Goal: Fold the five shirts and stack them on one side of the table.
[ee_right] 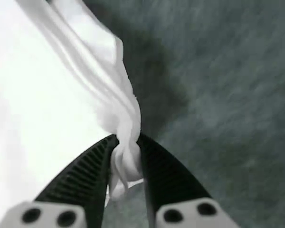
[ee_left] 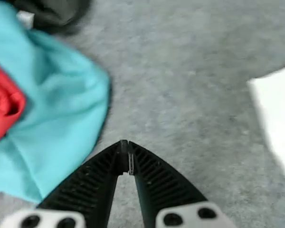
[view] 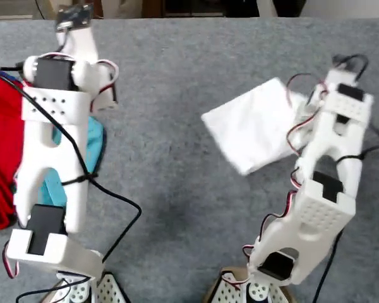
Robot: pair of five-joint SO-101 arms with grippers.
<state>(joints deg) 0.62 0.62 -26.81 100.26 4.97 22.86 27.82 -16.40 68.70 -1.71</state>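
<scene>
— Where was the white shirt (view: 256,123)?
— On the table (view: 170,95), right side, its bunched edge pinched in the right pincer (ee_right: 127,142).
— The left pincer (ee_left: 125,148)?
— Pressed together, empty, near the teal shirt (ee_left: 52,118).

Even, diffuse light is recorded over the grey table (view: 177,95) in the high view; only faint, soft shadows are cast beneath the arms. The white shirt (view: 252,129) is rendered very bright, its folds largely washed out. In the right wrist view, a broad dark shadow is noted on the table beside its lifted edge. A thin shadow is seen along the teal shirt (ee_left: 52,118) border.
</scene>
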